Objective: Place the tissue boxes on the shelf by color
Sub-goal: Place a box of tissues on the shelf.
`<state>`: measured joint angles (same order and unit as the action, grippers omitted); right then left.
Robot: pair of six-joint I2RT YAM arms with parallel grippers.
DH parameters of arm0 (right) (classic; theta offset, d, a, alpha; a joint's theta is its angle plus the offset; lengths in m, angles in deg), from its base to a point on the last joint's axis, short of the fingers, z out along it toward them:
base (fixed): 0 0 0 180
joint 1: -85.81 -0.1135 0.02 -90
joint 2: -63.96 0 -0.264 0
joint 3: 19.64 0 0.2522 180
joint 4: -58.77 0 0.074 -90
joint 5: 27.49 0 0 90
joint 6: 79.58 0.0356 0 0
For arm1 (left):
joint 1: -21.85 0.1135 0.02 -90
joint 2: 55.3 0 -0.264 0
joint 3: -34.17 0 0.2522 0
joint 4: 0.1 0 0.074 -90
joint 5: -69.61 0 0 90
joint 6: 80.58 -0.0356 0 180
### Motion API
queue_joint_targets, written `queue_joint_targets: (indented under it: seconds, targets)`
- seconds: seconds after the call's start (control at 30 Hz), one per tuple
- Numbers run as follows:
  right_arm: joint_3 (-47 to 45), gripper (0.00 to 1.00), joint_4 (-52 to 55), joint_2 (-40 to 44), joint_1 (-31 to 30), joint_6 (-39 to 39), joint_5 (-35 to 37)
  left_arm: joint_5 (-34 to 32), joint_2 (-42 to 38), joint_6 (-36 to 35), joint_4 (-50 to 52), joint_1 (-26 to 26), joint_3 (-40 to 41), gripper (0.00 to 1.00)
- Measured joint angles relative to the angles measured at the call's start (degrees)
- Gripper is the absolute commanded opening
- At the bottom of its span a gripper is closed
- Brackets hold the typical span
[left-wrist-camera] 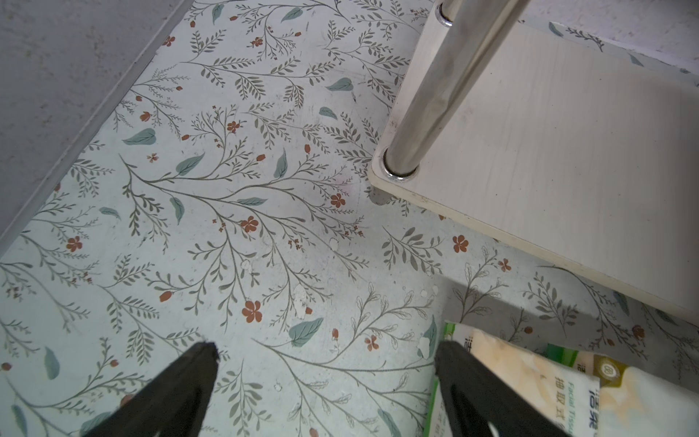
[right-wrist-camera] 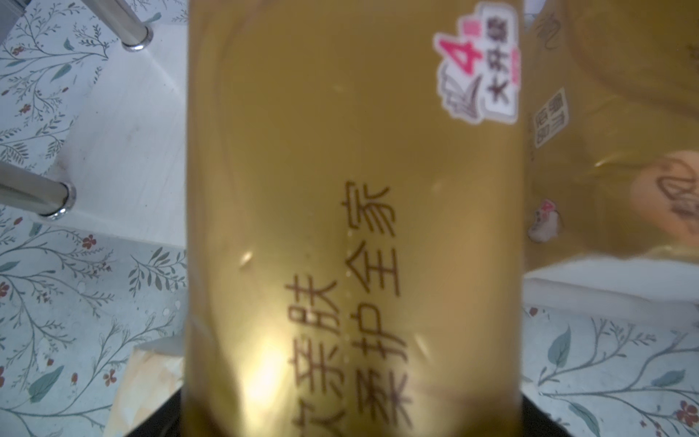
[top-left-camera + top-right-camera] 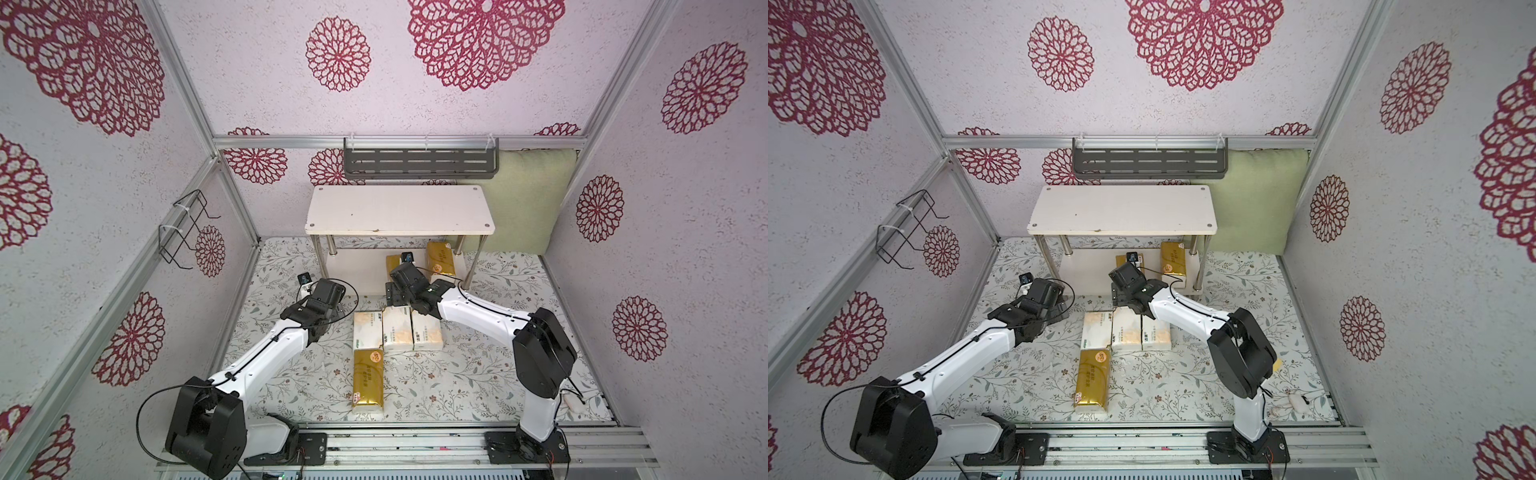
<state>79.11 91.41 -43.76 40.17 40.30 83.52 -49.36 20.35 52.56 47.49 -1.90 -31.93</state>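
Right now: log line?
left end effector: open | right end effector: gripping gold pack at lower shelf board | table: three white packs, loose gold pack

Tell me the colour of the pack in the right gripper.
Gold pack, clearest in right wrist view.

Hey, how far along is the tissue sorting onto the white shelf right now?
Done: one shiny gold tissue pack lies on the lower board of the white two-tier shelf. In hand: the right pincer holds a second gold pack at that board. Remaining: the third gold pack and three white packs on the floral table; the left pincer hangs open, empty.
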Motion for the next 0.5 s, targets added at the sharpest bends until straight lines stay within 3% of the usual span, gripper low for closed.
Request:
queue_joint_targets:
  seconds: [0.5]
  targets:
    - [12.1, 0.85, 1.3, -9.9, 1.8, 0.0, -1.3, 0.0, -2.2, 0.4, 0.3, -0.2, 1.9, 0.97]
